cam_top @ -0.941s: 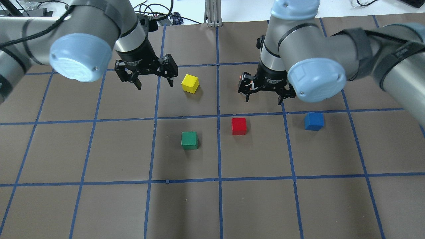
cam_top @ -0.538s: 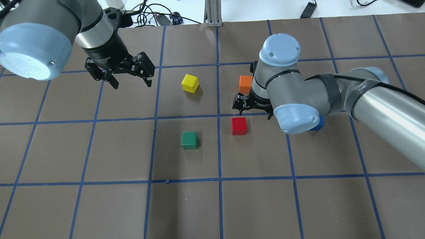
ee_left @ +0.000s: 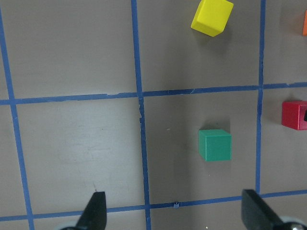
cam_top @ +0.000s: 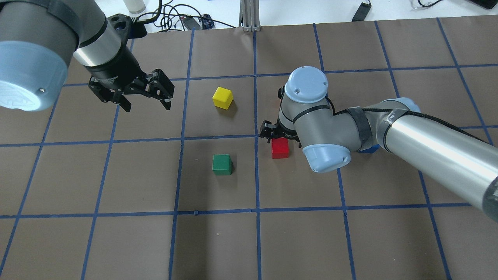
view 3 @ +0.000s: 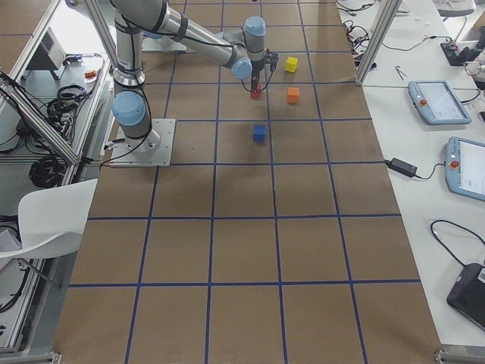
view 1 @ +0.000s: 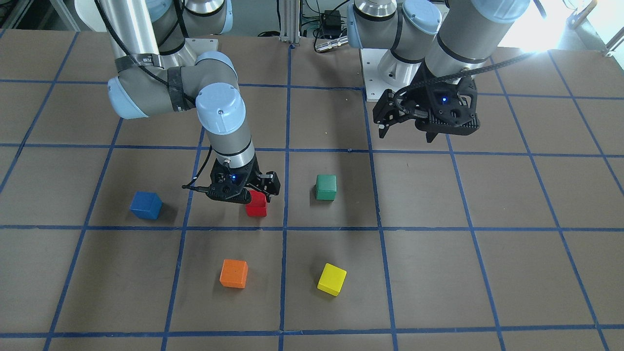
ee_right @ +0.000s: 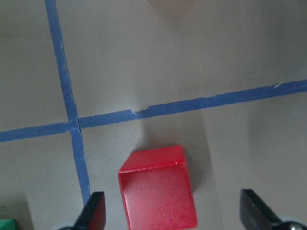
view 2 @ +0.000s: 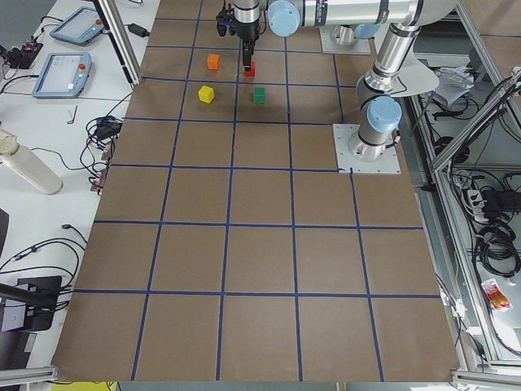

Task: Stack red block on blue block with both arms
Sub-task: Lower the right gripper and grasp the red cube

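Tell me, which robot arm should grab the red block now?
The right one. The right gripper hangs open just above the red block, with a finger on each side of it in the wrist view. The left gripper is open too, but it is high up and far from that block.

1. Front-facing view: set high across the table (view 1: 487,273) from the robot, looking steeply down at middle range.
2. Overhead view: set on the opposite side, looking forward and down from a similar range. It shares the red block (cam_top: 280,148), green block (cam_top: 222,164) and yellow block (cam_top: 222,97) with the front view, turned end for end.
3. Left side view: high at one table end, far off, looking along it.
4. Right side view: the other end, equally far. Both side views share the red and yellow blocks.
5. Left wrist view: straight down from some height, with the red block at its right edge.
6. Right wrist view: straight down and very near, with the red block large.
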